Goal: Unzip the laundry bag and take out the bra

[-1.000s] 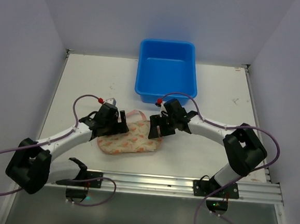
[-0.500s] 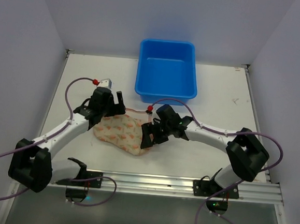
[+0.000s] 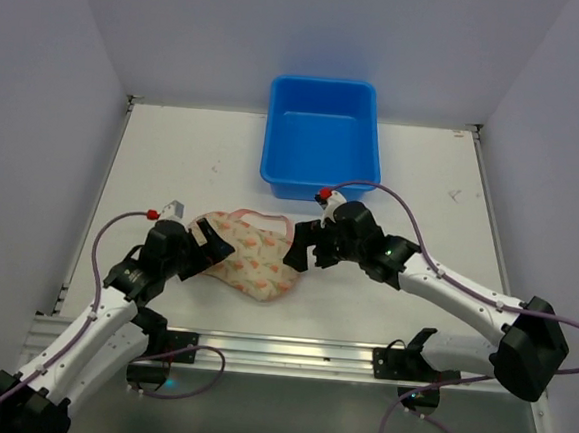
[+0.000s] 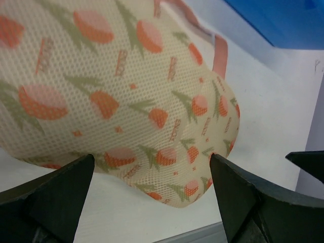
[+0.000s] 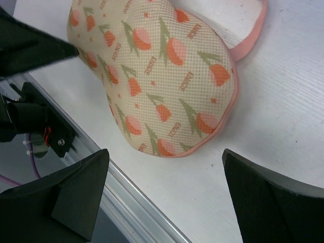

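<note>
Cream mesh: one laundry bag [image 3: 249,258], one blue tub [image 3: 322,144].

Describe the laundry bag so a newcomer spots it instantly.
Find the blue tub at the back. Just nearer than it, between the left pincer and right pincer, lies the laundry bag: the only soft item, cream mesh with orange-pink tulip print and pink edging.

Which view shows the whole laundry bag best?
Top external: the laundry bag lies fully in frame, pink loop included. Left wrist shows only one printed end, close up; right wrist shows more, but the frame crops its top.
</note>
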You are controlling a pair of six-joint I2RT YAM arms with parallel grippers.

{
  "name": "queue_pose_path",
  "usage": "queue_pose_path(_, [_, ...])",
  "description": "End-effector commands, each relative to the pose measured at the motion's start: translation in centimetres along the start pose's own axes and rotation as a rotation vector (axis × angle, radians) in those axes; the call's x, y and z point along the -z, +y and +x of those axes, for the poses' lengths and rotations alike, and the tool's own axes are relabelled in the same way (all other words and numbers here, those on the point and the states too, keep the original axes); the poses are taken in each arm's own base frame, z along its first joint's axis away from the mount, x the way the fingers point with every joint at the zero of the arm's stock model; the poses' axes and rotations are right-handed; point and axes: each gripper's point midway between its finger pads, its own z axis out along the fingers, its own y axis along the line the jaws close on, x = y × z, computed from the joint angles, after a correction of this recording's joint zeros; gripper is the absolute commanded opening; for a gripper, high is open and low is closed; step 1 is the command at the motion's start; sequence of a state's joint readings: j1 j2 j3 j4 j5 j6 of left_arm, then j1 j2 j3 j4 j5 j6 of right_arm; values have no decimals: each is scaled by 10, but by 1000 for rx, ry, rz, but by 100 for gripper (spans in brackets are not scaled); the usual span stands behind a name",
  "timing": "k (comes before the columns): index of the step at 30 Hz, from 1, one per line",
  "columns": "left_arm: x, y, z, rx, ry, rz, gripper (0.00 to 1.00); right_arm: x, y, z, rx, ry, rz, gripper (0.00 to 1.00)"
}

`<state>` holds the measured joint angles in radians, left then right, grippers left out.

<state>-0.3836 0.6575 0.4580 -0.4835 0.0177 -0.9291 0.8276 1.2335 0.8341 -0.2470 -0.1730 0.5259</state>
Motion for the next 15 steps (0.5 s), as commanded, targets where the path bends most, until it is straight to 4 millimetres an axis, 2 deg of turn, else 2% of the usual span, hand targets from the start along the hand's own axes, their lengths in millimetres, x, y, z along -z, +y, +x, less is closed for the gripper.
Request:
queue_pose_path(1, [1, 5, 44, 124, 153, 21, 100, 4, -10, -8, -24, -63, 49, 95])
queue_pose_path(2, [-1, 3, 47, 127, 154, 39, 100, 5, -11, -7, -27, -64, 52, 96])
queue_pose_path(3, [-4, 8, 61, 120, 188, 36, 100, 5, -12, -6, -29, -65, 53, 96])
queue_pose_path(6, [-17, 3, 72, 127, 188, 69, 98, 4, -13, -3, -28, -57, 50, 97])
queue_pose_path(7, [-23, 8, 77, 135, 191, 61, 97, 4, -13, -3, -30, -57, 50, 97])
queue_pose_path(8, [-30, 0, 75, 138, 182, 96, 97, 4, -12, -2, -29, -52, 46, 97])
queue_pose_path(10, [-39, 1, 78, 145, 191, 95, 95, 5, -12, 0, -29, -51, 44, 97])
queue_pose_path(12, [-46, -15, 68, 138, 154, 144, 95, 7, -13, 0, -28, -54, 43, 98])
queue_pose_path(15, [-57, -25, 55, 110, 114, 156, 93, 8, -15, 3, -34, -56, 49, 98])
